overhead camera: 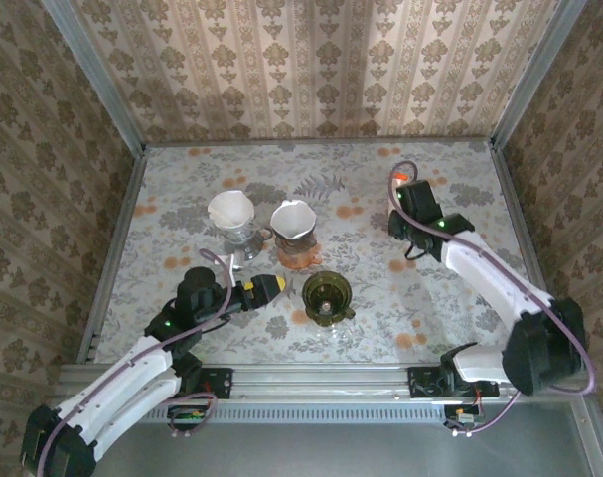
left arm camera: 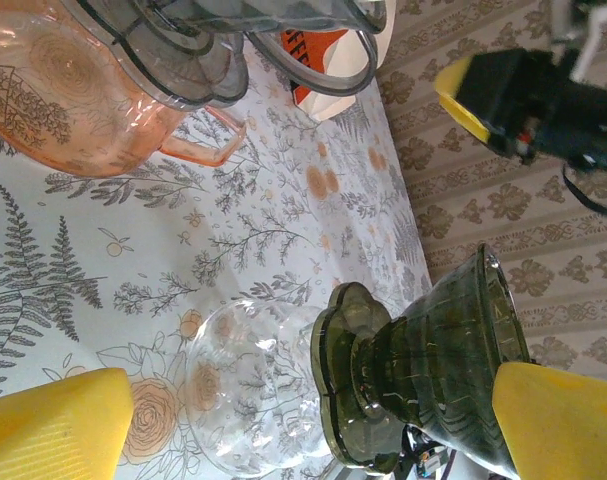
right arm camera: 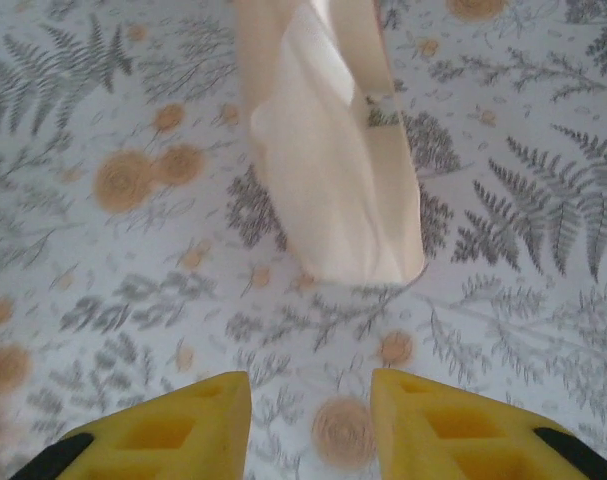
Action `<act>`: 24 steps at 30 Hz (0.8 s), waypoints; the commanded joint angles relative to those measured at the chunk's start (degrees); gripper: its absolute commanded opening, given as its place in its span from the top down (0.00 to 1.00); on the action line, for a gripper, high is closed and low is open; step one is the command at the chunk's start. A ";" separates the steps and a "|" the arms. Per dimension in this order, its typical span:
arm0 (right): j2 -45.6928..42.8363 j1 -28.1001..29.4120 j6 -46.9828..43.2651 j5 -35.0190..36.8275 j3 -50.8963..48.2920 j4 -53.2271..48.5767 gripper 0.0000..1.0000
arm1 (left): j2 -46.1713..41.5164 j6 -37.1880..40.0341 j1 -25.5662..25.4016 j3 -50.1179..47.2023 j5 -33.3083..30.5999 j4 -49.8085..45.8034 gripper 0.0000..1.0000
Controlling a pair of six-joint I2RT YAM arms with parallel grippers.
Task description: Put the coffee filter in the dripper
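Left gripper [overhead camera: 269, 288], spread wide, faces the dark green glass dripper [overhead camera: 326, 294], we judge to steady it; right gripper [right arm camera: 311, 405], parted and empty, aims at the cream paper filter [right arm camera: 333, 170].

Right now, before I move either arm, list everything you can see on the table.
Green dripper: one, dark green, empty, centre front on a clear glass base.
Drippers with filters in: two, white paper, side by side behind the green dripper.
Loose coffee filter: one, cream, upright on the cloth ahead of the right fingers.
Tablecloth: one, grey ferns and orange flowers, covers the table.
Left fingers: two, yellow, open, pointed at the green dripper.
Right fingers: two, yellow, apart, nothing between them.
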 commanded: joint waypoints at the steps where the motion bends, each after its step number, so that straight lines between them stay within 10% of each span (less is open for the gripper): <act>1: 6.94 -2.42 -2.30 0.02 5.40 2.36 0.66 | -1.91 -0.19 -0.45 -0.92 0.02 1.06 0.05; 24: 23.13 -3.03 -10.60 10.01 16.33 1.24 0.72 | -3.49 -0.90 -0.67 -2.11 -0.88 0.46 0.05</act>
